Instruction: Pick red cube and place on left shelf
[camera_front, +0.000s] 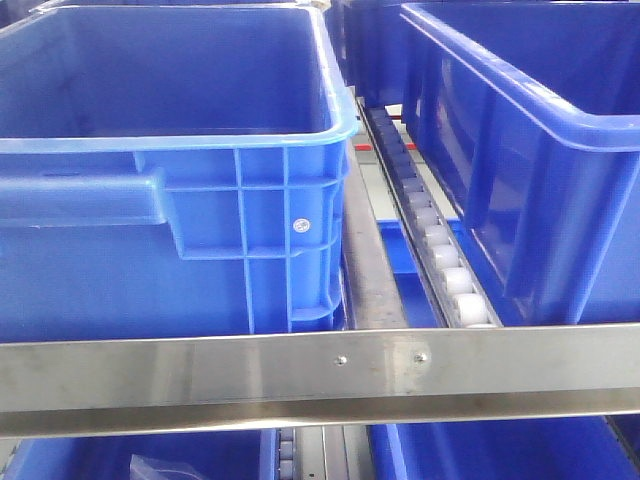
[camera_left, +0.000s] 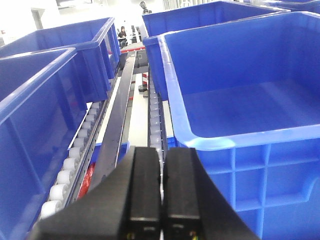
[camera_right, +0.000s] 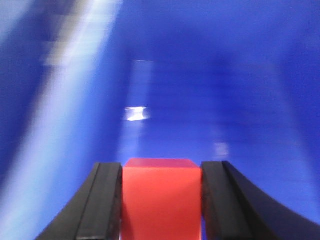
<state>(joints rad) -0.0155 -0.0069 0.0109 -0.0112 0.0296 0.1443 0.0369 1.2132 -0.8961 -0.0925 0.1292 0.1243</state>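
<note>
Fingers (camera_right: 107, 200) of the right gripper (camera_right: 161, 200) press against both flanks of the red cube (camera_right: 161, 197), one black pad on its left face and one on its right, so the block sits clamped squarely between them with its top edge showing just above the pads. Beyond the fingertips, the right wrist view is filled by a blurred deep blue surface with a pale streak running down the left and a small bright glint ahead of the cube; what that surface belongs to cannot be told from the blur.

Over on the left gripper (camera_left: 161, 195), the two black fingers (camera_left: 145, 190) lie side by side with only a thin seam between them, closed on nothing. Straight ahead of those fingertips a steel rail (camera_left: 120, 110) of the left shelf (camera_front: 330, 365) runs away into the distance, with a white roller track (camera_left: 70, 165) to its left and another roller track (camera_left: 156, 120) to its right. A large dark blue crate (camera_left: 240, 95) stands just right of the fingertips, its inside bare, and another dark blue crate (camera_left: 35, 110) stands to their left, with more crates farther back.

From the front view, the shelf's steel front bar crosses the frame, two blue crates (camera_front: 180, 180) sit behind it, and white rollers (camera_front: 440, 250) run between them. Neither gripper appears in that view.
</note>
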